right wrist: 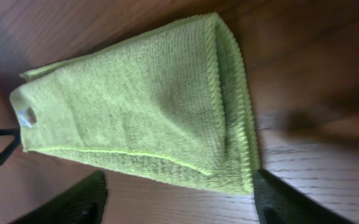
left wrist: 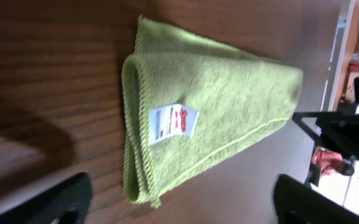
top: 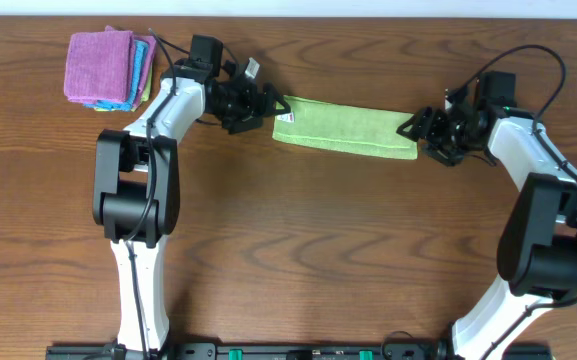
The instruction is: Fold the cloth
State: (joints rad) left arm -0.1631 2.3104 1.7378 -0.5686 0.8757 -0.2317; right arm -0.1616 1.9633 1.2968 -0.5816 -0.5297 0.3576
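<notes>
The lime-green cloth (top: 343, 128) lies on the wooden table as a long folded strip. In the left wrist view (left wrist: 210, 112) its white tag (left wrist: 173, 124) faces up near the folded left end. The right wrist view (right wrist: 142, 109) shows its right end with layered edges. My left gripper (top: 270, 104) is open at the strip's left end, holding nothing. My right gripper (top: 415, 131) is open at the strip's right end, holding nothing. Both pairs of fingers sit just off the cloth's ends.
A stack of folded cloths, purple (top: 99, 62) on top with turquoise (top: 140, 70) beneath, sits at the back left of the table. The table's far edge (top: 368, 20) runs just behind the arms.
</notes>
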